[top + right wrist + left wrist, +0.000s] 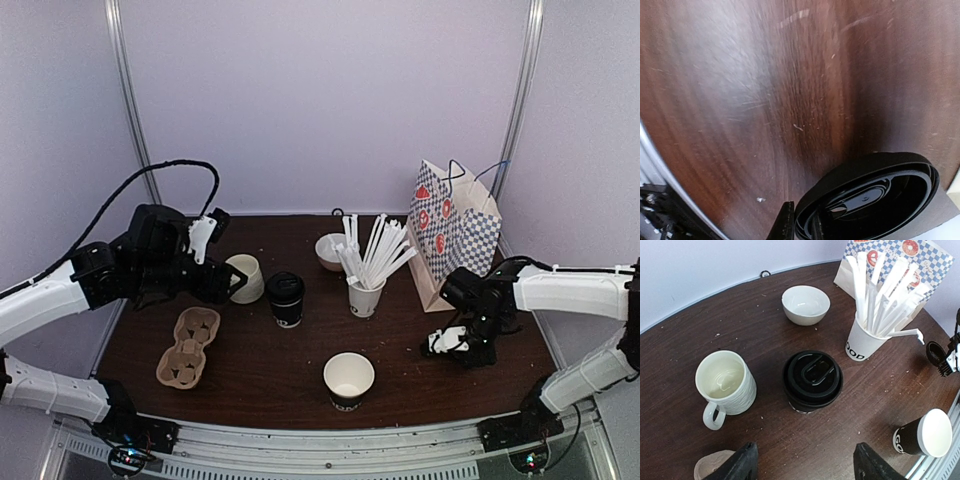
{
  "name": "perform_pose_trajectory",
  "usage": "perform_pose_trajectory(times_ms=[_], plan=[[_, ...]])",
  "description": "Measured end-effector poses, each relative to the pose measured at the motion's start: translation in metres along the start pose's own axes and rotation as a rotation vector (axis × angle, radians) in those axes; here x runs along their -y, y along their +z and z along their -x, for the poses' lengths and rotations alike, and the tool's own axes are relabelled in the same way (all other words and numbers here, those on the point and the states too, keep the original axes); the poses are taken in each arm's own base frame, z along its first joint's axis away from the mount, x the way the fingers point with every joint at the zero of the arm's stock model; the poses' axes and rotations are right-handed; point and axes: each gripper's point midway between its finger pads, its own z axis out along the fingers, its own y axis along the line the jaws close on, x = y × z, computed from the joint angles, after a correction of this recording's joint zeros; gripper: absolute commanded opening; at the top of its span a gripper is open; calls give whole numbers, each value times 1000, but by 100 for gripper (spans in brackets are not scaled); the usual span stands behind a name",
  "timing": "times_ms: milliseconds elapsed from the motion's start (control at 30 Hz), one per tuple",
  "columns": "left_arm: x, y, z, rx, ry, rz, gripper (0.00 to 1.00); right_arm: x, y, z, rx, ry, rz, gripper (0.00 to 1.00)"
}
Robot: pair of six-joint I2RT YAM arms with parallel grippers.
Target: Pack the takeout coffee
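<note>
Now: right gripper (802, 225) narrow, with the rim of the loose black lid (875, 200) pinched edge-on between its fingers. That sits at the lower right of the wrist view, close over the bare worktop (740, 100). Left gripper (805, 471) wide and empty, hovering beside the cream mug.

Where the coffee is:
- Lidded cup upright at the centre of the left wrist view. The cream mug (725, 382) is just beside it toward the frame's left, and the cup of stirrers (862, 342) is to its upper right.
- Open cup (348, 380) upright at low centre of the overhead view. Its white inside shows and it has no lid. It stands well apart from the lid I hold.
- Pulp carrier (188, 345) at lower left, checked paper bag (455, 225) at upper right.

Handling, my judgement:
- Lid: thin moulded plastic, very light, springy and glossy, so likely slippery. A pinch on the rim is a small hold, and the lid may pivot between the fingers. Seating it would need even pressure all round the cup's rim, not a push on one side.
- Open cup: paper wall, light and soft. From above it looks empty, though I cannot be sure. With no lid the mouth will go oval under a squeeze. I would take it round the wall below the rolled rim and close gently. It is light enough to tip or skid if nudged.
- Lidded cup: the lid stiffens the top. The best hold looks to be across the wall just under the lid, approaching from the side clear of the mug.
</note>
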Motion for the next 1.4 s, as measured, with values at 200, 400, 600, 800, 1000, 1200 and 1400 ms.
perform_pose_trajectory(times_ms=[200, 400, 600, 800, 1000, 1200, 1400], plan=[[24, -2, 24, 99, 93, -112, 73, 2, -74, 38, 241, 51, 15, 11], [80, -16, 62, 305, 281, -266, 82, -9, -160, 71, 523, 33, 57, 11], [160, -7, 86, 464, 482, -407, 91, -27, -244, 107, 779, -22, 215, 12], [207, -7, 103, 623, 543, -488, 94, -36, -324, 138, 1006, -91, 375, 12], [230, -38, 130, 829, 547, -541, 95, -44, -357, 146, 1096, -95, 498, 13], [246, -41, 133, 885, 569, -597, 94, -46, -365, 149, 1120, -78, 552, 13], [260, -42, 135, 897, 585, -636, 93, -43, -367, 151, 1127, -57, 565, 13]])
